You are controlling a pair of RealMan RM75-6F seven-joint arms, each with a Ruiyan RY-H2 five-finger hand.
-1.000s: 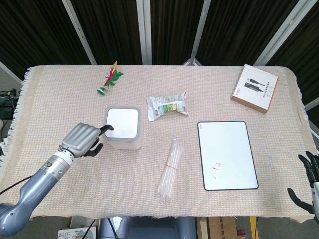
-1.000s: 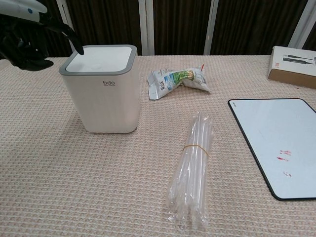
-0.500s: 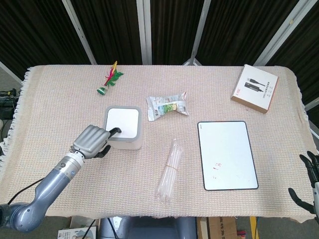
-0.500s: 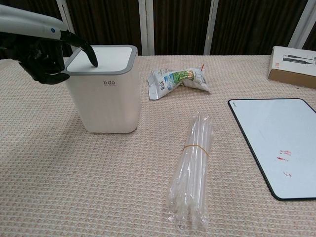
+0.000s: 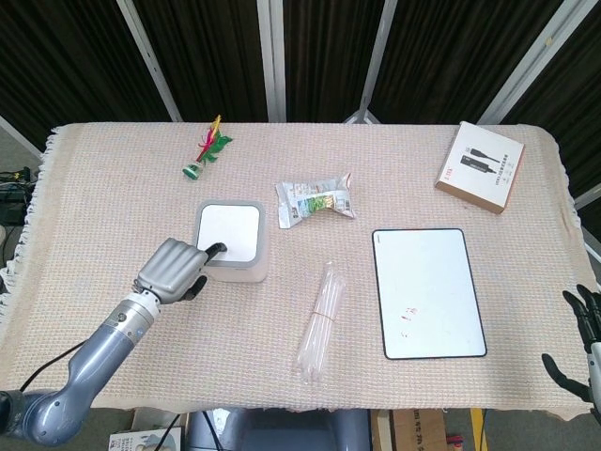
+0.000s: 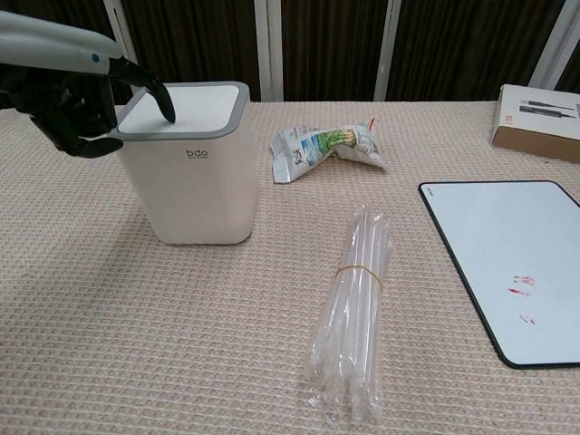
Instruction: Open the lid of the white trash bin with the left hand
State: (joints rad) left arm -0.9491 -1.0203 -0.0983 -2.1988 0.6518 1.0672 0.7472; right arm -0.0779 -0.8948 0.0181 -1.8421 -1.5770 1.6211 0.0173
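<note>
The white trash bin (image 5: 232, 246) (image 6: 192, 181) with a grey-rimmed lid (image 6: 184, 105) stands upright at the table's left middle; the lid lies flat and closed. My left hand (image 5: 173, 268) (image 6: 65, 101) is at the bin's left near corner. Most of its fingers are curled in, and one outstretched fingertip (image 5: 218, 249) (image 6: 169, 113) presses on the lid's left part. It grips nothing. My right hand (image 5: 582, 329) hangs past the table's near right corner with its fingers apart and nothing in them; it is outside the chest view.
A snack packet (image 5: 315, 199) (image 6: 328, 145) lies right of the bin. A bundle of clear straws (image 5: 319, 318) (image 6: 353, 308) sits in front, a white board (image 5: 428, 292) (image 6: 507, 263) to the right, a brown box (image 5: 480, 167) at the far right, a feathered toy (image 5: 207, 148) at the back left.
My left hand moved down at the bin's left edge, and its fingertip came down on the lid. The bin's top has shifted slightly left. The right hand stayed still.
</note>
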